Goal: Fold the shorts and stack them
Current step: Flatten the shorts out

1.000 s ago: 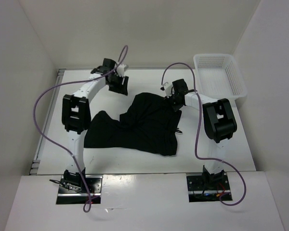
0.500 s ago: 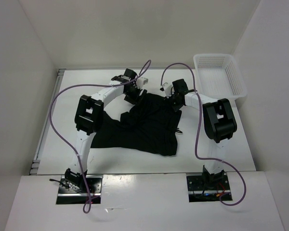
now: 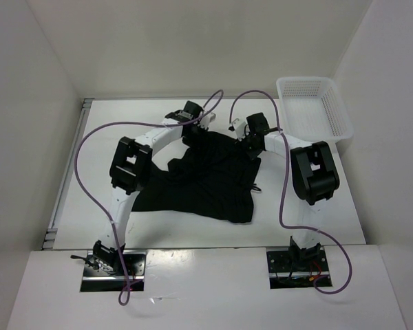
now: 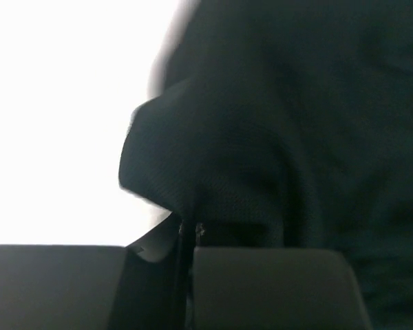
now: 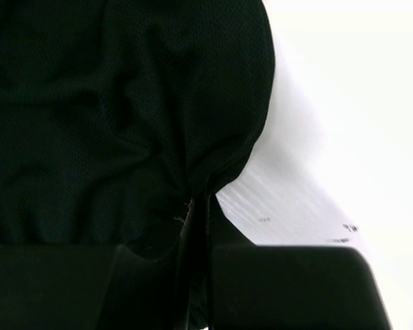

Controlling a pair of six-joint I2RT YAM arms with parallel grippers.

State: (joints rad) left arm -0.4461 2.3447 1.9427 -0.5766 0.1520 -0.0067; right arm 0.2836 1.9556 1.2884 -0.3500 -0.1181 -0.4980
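both my tools sit at the far edge of the shorts (image 3: 206,180). the shorts lie crumpled mid-table (image 3: 158,232), long axis left to right, with the bulk spreading toward the near side from my fingers. my left gripper (image 4: 187,240) is pinched on the far left part of the fabric and my right gripper (image 5: 201,239) is clamped on the far right part. the white basket (image 3: 344,120) sits well apart at the far right. a second ago my left gripper hung with jaws apart over bare table, left of the cloth; it has since come across and closed. the right has not moved.
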